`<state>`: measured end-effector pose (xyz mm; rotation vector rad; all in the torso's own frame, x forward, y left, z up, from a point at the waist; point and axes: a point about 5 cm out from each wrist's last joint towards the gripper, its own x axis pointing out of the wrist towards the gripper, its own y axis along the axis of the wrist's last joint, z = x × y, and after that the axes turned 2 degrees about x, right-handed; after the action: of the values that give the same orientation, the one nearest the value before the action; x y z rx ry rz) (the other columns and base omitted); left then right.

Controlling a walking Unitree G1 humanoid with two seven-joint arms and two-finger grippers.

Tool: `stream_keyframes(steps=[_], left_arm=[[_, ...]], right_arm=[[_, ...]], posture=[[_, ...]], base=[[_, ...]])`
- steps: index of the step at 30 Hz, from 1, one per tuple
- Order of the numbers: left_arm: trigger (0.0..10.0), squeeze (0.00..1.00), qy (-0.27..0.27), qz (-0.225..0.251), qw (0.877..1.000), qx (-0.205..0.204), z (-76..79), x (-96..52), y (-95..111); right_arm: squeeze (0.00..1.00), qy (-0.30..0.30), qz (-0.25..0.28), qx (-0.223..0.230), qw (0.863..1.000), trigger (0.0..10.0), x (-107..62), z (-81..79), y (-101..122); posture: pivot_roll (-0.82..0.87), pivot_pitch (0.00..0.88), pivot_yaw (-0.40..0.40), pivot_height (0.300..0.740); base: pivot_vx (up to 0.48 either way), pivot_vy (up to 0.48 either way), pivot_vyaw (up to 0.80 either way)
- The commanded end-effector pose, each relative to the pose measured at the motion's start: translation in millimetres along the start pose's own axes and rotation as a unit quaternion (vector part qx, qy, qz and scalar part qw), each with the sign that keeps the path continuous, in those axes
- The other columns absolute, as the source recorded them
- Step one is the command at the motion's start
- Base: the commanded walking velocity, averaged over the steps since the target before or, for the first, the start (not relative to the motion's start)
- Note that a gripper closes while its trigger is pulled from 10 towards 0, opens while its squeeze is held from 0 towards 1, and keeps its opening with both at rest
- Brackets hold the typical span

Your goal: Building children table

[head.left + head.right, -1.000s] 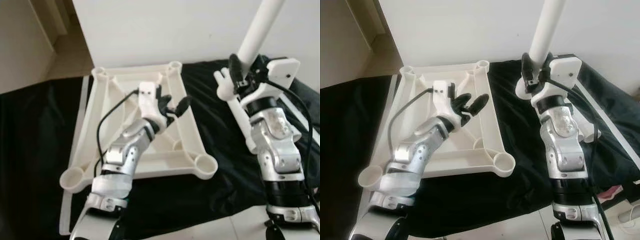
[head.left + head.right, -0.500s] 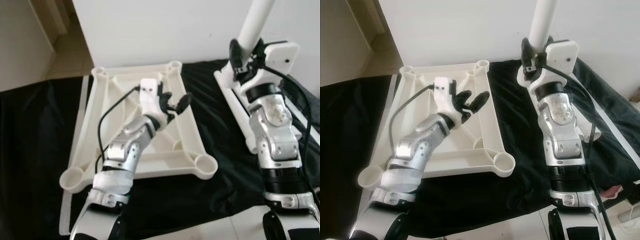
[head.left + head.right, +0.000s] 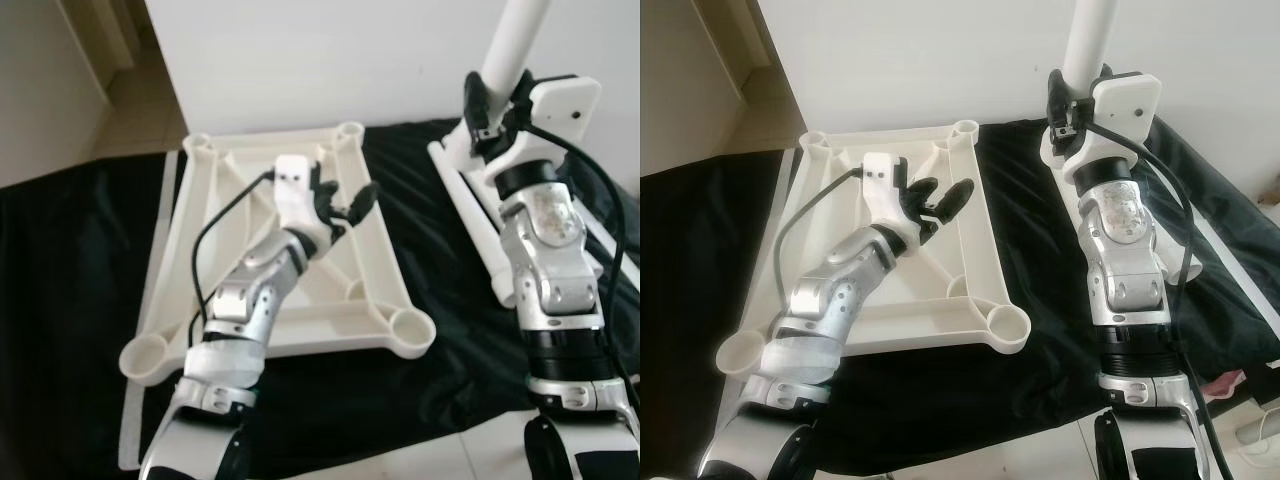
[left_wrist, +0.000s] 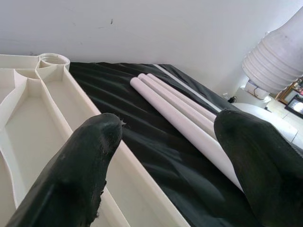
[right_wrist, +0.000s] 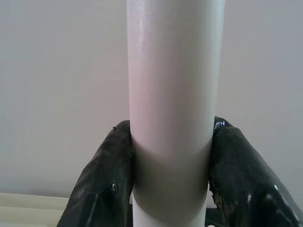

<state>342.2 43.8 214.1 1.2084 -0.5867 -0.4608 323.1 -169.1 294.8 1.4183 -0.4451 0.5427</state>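
Four round sockets sit at the corners of the white tabletop (image 3: pixel 290 300), which lies upside down on the black cloth (image 3: pixel 70 300) to the left. The right gripper (image 3: pixel 1077 95) is pinched on a white table leg (image 3: pixel 1090 40), holding it upright at the far right, well apart from the tabletop and above the spare legs (image 4: pixel 182 118) that lie side by side on the cloth near the wall. In the right wrist view its two fingers (image 5: pixel 102 179) press against either side of the tube. The left gripper (image 3: pixel 345 205) hovers over the tabletop's right rim with its fingers spread wide, grasping nothing.

By my reading, the step in hand is carrying a lifted leg toward a corner socket. The next move calls for swinging the leg left over a socket, probably the far right one (image 3: pixel 350 131), keeping it vertical, and pressing its foot squarely in. The left gripper isn't placed to steady the tabletop against that push.
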Motion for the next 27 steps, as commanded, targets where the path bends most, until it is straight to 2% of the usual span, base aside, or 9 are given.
stream_keyframes(steps=[1,6,10,14,18,21,22,26,27], left_arm=[[10.0,0.0,0.002,-0.001,1.0,0.005,-0.9,1.2,-1],[10.0,0.0,0.002,-0.003,1.0,0.008,-0.5,0.9,-2],[10.0,0.0,0.002,-0.005,1.0,0.012,-0.7,0.0,-3],[10.0,0.0,0.002,-0.006,1.0,0.013,-1.1,-0.3,-4],[10.0,0.0,-0.003,-0.012,0.999,0.034,-1.9,-2.7,-7],[10.0,0.0,-0.004,-0.013,0.999,0.041,-3.9,-5.4,-9],[10.0,0.0,0.0,-0.011,0.999,0.044,-8.4,-9.5,-12],[10.0,0.0,0.012,-0.013,0.998,0.055,-13.9,-13.2,-16],[10.0,0.0,0.021,-0.014,0.997,0.07,-17.1,-14.8,-17]], right_arm=[[0.0,0.002,0.018,-0.001,1.0,10.0,5.0,-1.4,7],[0.0,-0.011,0.013,0.016,1.0,10.0,4.9,1.4,5],[0.0,-0.056,-0.007,0.058,0.997,10.0,1.9,14.5,-1],[0.0,-0.087,-0.025,0.066,0.994,10.0,-2.9,24.2,-9],[0.0,-0.119,-0.071,0.065,0.988,10.0,-19.2,33.8,-29],[0.0,-0.107,-0.086,0.045,0.99,10.0,-26.9,30.5,-35],[0.0,-0.09,-0.104,0.033,0.99,10.0,-38.4,23.0,-43],[0.0,-0.071,-0.12,0.023,0.99,10.0,-48.4,13.2,-50],[0.0,-0.056,-0.128,0.016,0.99,10.0,-52.3,6.5,-54]], posture=[[-0.05,0.0,0.006,0.74],[-0.05,0.0,0.006,0.74],[-0.05,0.0,0.007,0.74],[-0.05,0.0,0.009,0.74],[-0.05,0.0,0.013,0.74],[-0.05,0.0,0.017,0.74],[-0.05,0.0,0.02,0.74],[-0.06,0.0,0.024,0.74],[-0.06,0.0,0.026,0.74]], base=[[0.0,0.0,0.0],[0.0,0.0,0.0],[0.0,0.0,0.0],[0.0,0.0,0.0],[0.0,0.0,0.0],[0.0,0.0,0.0],[0.0,0.0,0.0],[0.0,0.0,0.0],[0.0,0.0,0.0]])
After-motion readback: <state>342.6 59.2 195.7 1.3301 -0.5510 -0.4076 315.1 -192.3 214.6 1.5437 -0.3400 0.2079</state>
